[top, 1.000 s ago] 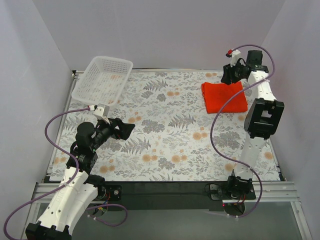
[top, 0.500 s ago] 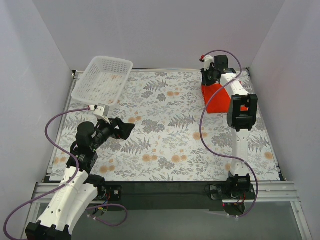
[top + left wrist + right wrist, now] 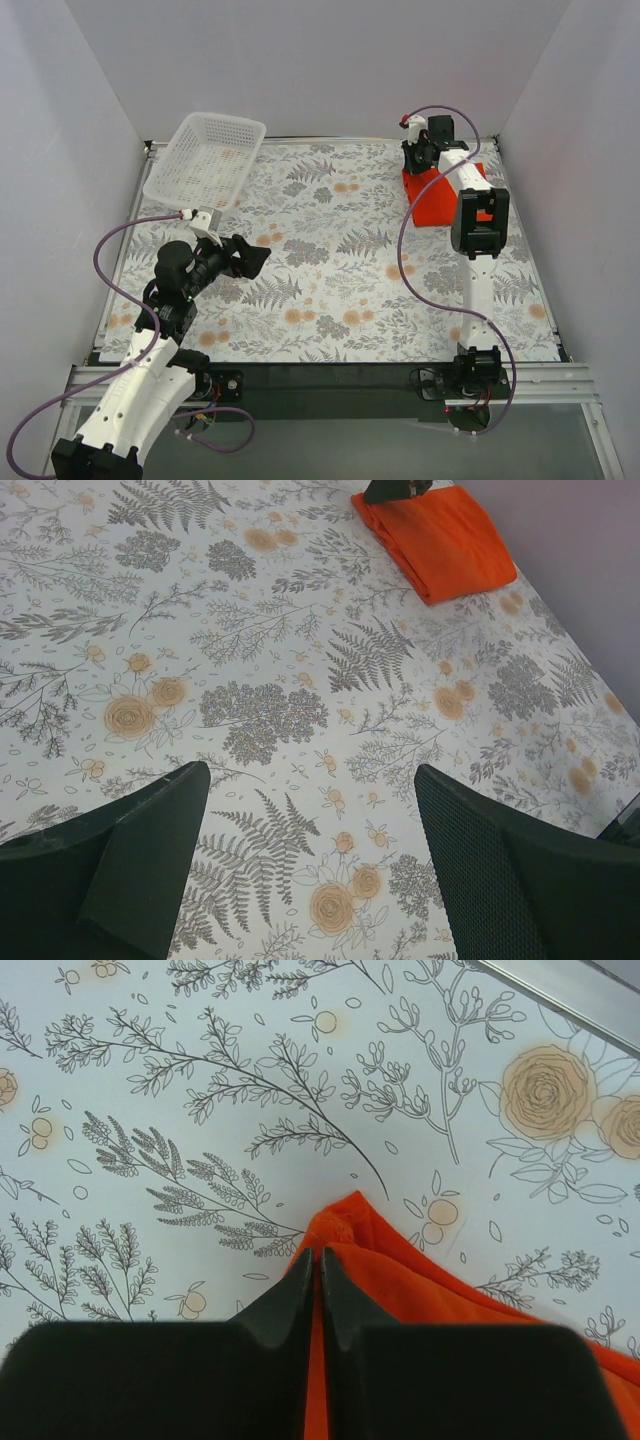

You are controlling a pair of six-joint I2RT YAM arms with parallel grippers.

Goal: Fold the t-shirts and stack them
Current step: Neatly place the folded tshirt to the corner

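left jaws wide, arm bent | right jaws closed, arm outstretched

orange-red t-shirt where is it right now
In the top view, the folded orange-red fabric t-shirt lies far right on the floral table, its far-left corner pinched in the right tool.

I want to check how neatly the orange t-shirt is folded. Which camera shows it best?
Left wrist: the folded t-shirt lies nearly whole and unblocked there. In the top view the right arm covers part of it. The right wrist view shows only one corner, pinched in the shut right hand.
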